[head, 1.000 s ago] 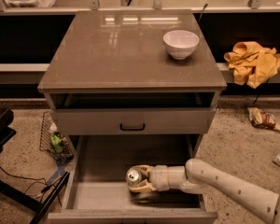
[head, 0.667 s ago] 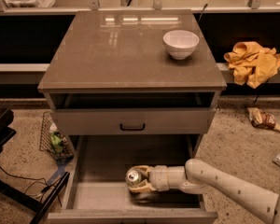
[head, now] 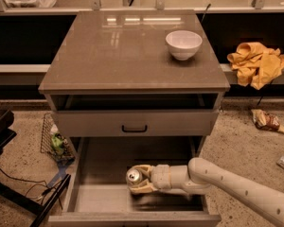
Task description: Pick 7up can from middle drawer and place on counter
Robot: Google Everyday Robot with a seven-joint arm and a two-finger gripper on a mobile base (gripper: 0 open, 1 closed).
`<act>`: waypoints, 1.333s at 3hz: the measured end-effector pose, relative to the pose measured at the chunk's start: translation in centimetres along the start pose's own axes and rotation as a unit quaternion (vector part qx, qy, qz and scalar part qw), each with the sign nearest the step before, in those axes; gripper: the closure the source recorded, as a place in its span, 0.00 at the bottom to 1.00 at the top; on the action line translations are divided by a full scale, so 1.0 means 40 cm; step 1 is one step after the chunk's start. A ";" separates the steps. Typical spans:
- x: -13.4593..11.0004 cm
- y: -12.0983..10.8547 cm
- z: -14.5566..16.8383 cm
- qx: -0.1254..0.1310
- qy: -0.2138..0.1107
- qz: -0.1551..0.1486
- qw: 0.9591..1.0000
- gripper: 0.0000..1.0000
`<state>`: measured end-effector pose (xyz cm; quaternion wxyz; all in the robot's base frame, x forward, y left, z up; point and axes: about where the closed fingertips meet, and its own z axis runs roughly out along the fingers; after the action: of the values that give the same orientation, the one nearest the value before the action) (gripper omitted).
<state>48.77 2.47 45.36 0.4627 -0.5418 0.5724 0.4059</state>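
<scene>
The 7up can [head: 134, 176] lies on its side in the pulled-out drawer [head: 104, 162], its silver top facing the camera. My gripper [head: 134, 179] reaches in from the right along the drawer floor, with one finger on each side of the can, closed around it. The can sits low in the drawer, near its front centre. The glossy taupe-grey counter [head: 118, 51] forms the cabinet top above.
A white bowl [head: 183, 44] sits on the counter's back right. A closed drawer front with a black handle [head: 134, 128] hangs above the open drawer. A wire basket [head: 54, 143] stands on the floor at left, a yellow cloth [head: 255, 63] at right, and wrappers [head: 265, 120] on the floor.
</scene>
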 end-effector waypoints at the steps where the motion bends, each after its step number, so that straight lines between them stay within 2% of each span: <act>1: -0.143 0.009 -0.031 0.007 -0.009 0.020 1.000 1.00; 2: -0.289 0.022 -0.071 0.004 -0.037 0.046 0.998 1.00; 3: -0.446 0.032 -0.116 -0.012 -0.058 0.063 0.996 1.00; 4: -0.608 0.024 -0.146 -0.023 -0.063 0.053 0.996 1.00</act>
<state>46.94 2.87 70.32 0.4628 -0.4945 0.5608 0.4764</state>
